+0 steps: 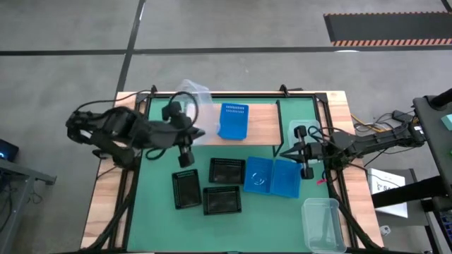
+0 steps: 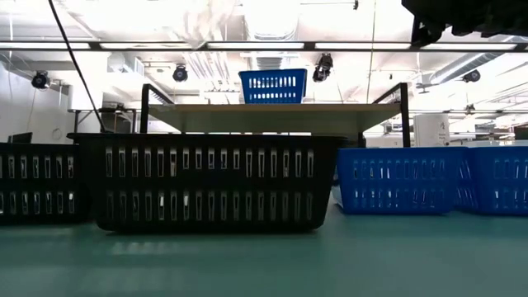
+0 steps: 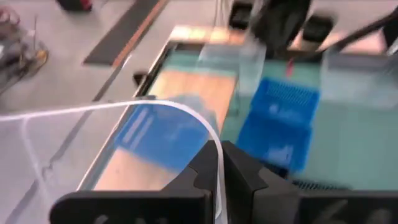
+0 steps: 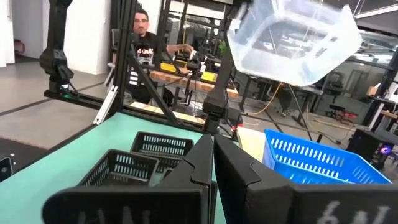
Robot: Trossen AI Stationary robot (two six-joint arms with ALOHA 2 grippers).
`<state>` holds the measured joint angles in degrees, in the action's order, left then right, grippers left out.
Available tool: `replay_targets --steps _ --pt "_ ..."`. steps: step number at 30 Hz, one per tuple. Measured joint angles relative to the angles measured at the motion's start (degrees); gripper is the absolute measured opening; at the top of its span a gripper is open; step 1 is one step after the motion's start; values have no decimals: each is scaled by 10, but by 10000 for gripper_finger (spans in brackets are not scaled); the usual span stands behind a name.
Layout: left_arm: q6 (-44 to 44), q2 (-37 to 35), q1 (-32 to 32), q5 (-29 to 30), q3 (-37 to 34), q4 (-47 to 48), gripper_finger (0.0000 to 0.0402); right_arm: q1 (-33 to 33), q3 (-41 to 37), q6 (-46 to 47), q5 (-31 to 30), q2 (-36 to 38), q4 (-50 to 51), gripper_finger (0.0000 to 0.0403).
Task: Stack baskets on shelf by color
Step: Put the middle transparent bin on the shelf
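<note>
Left claw (image 1: 189,134) grips clear tub (image 1: 195,100) by its rim above shelf (image 1: 261,125); blue basket (image 1: 233,121) sits on shelf; right claw (image 1: 285,153) closed, empty, over table (image 1: 159,212)

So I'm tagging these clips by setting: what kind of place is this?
Probably a robotics lab or workshop. The green-topped wooden table stands on a bare grey concrete floor beside a black floor mat with striped hazard edging; beyond it, a person sits among workbenches under fluorescent ceiling strip lights.

One basket (image 1: 233,121) sits on the shelf (image 1: 263,124); others lie on the table (image 1: 159,190).
</note>
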<state>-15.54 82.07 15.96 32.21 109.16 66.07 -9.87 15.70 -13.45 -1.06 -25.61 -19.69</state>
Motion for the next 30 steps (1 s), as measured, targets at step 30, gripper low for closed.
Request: replay_targets --steps 30 --pt "160 193 -158 -229 -28 178 0 0 0 0 -4 0 19 9"
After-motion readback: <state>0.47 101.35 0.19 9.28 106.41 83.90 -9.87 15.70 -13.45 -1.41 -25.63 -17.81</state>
